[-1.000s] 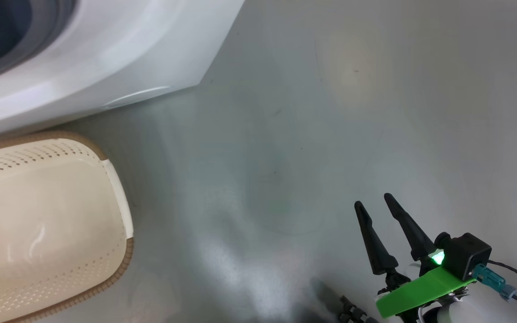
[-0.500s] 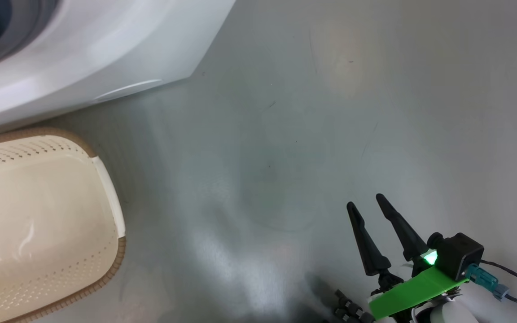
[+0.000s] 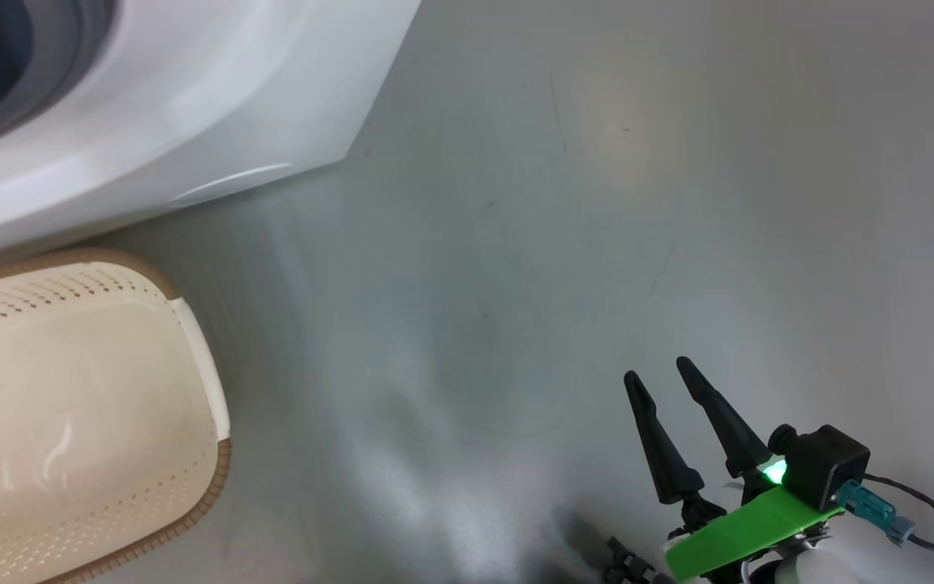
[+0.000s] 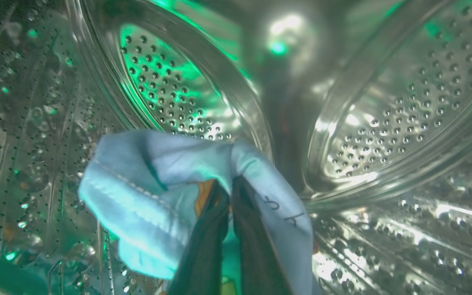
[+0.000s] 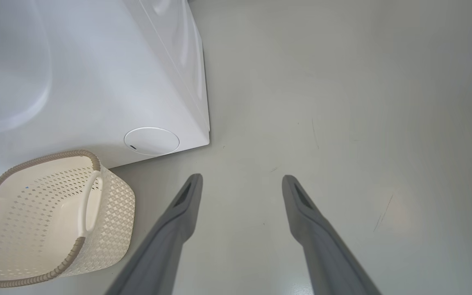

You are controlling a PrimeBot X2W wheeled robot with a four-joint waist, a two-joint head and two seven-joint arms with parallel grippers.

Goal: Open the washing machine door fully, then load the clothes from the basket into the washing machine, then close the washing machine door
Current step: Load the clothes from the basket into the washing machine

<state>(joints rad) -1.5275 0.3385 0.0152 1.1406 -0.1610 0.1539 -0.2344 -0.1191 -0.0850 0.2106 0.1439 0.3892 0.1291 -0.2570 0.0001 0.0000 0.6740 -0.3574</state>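
My left gripper (image 4: 231, 184) is deep inside the steel perforated drum (image 4: 383, 123) of the white boxy washing machine (image 3: 191, 105), jaws pinching the light-blue printed cloth (image 4: 154, 192). My right gripper (image 3: 657, 371) hovers over the grey floor (image 3: 597, 203) at near right, jaws spread. The cream perforated plastic basket (image 3: 226, 462) sits near left, just beside the machine.

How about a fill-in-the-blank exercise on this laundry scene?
The left gripper is shut on a blue cloth inside the steel ____ of the washer.
The right gripper hangs ____ above the floor.
The basket beside the washer is ____.
Missing: drum, open, empty.
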